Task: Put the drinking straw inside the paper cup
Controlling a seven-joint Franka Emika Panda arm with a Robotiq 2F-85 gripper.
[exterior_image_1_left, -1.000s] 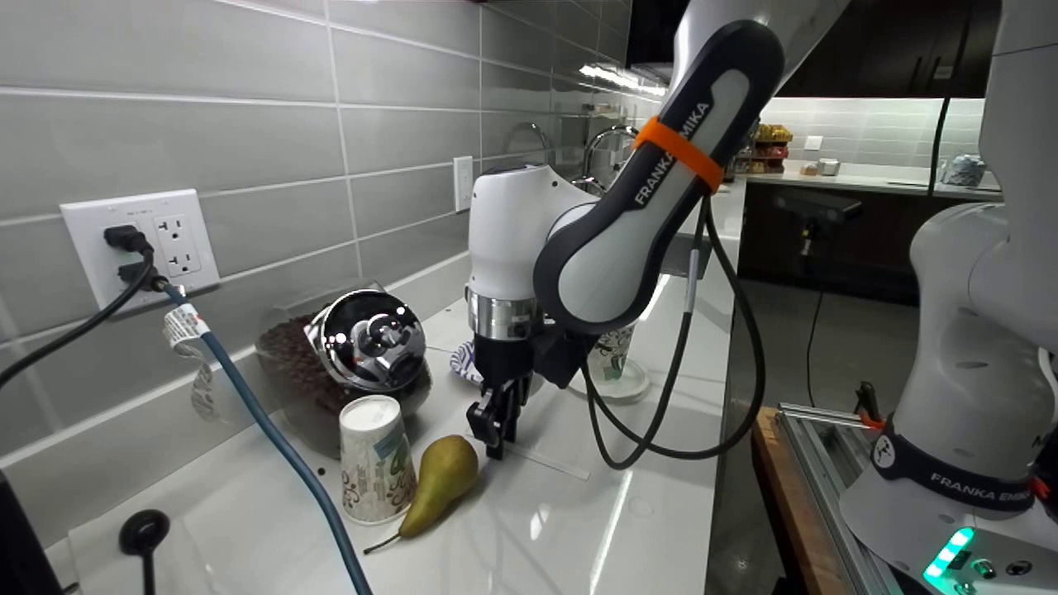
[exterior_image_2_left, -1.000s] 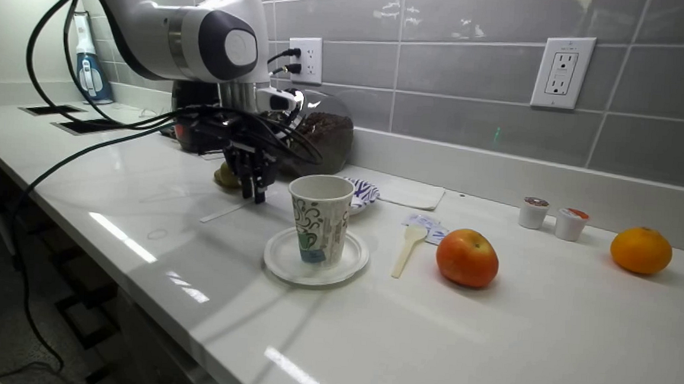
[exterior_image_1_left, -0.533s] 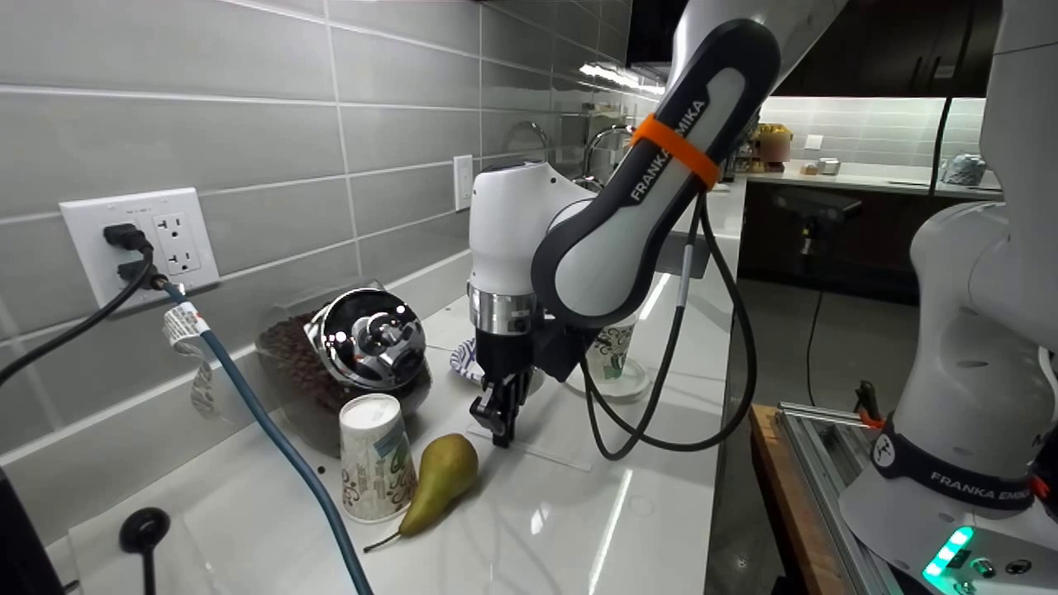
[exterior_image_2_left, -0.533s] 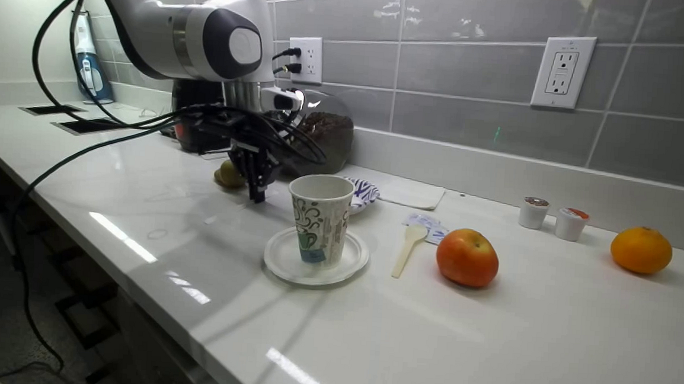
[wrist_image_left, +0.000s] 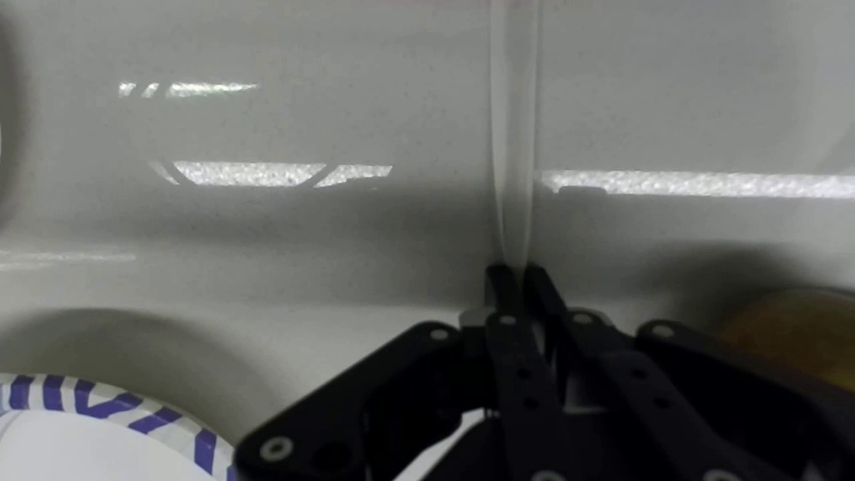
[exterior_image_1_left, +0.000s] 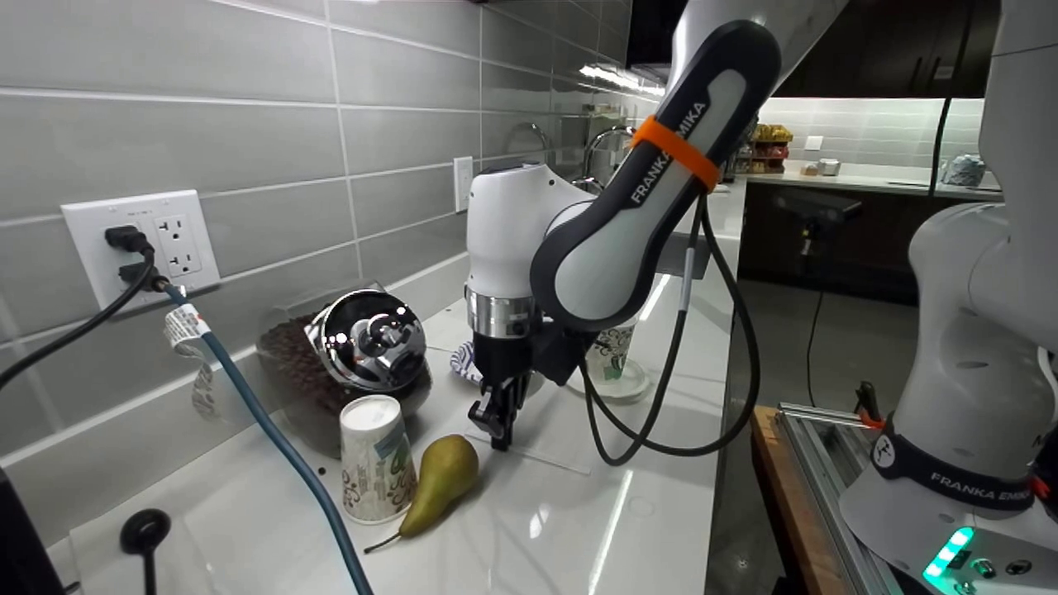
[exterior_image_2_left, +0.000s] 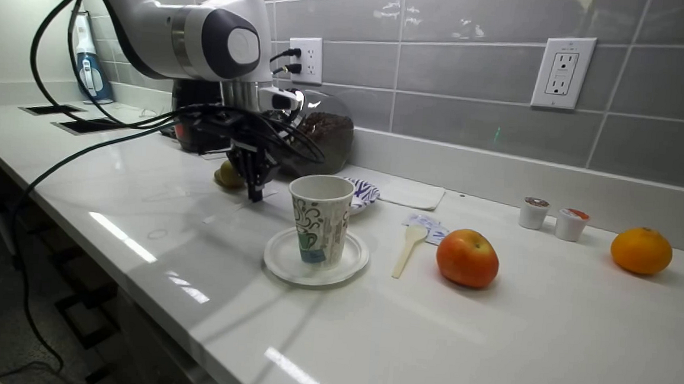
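Observation:
The drinking straw (wrist_image_left: 514,120) is a thin translucent tube running up from my fingertips in the wrist view. In an exterior view the straw (exterior_image_1_left: 552,461) shows as a thin line at counter level; I cannot tell whether it touches the counter. My gripper (wrist_image_left: 514,272) points down with its fingertips closed around the straw. It also shows in both exterior views, the gripper (exterior_image_1_left: 501,445) beside the pear and the gripper (exterior_image_2_left: 255,197) behind the cup. The paper cup (exterior_image_2_left: 320,220), cream-white with a leafy print, stands upright on a white plate (exterior_image_2_left: 278,265); the cup (exterior_image_1_left: 610,355) is partly hidden by cables.
An upside-down printed cup (exterior_image_1_left: 378,463) and a pear (exterior_image_1_left: 442,483) stand close to the gripper. A glass jar (exterior_image_1_left: 331,364) leans behind. A patterned bowl (exterior_image_2_left: 365,194), wooden spoon (exterior_image_2_left: 410,246), apple (exterior_image_2_left: 467,258) and orange (exterior_image_2_left: 641,250) are on the counter. Cables hang from the arm.
A second ago the fingers stood apart over the straw; half a second ago they were shut. Since the first frames the gripper has hardly moved, and the straw has hardly moved either.

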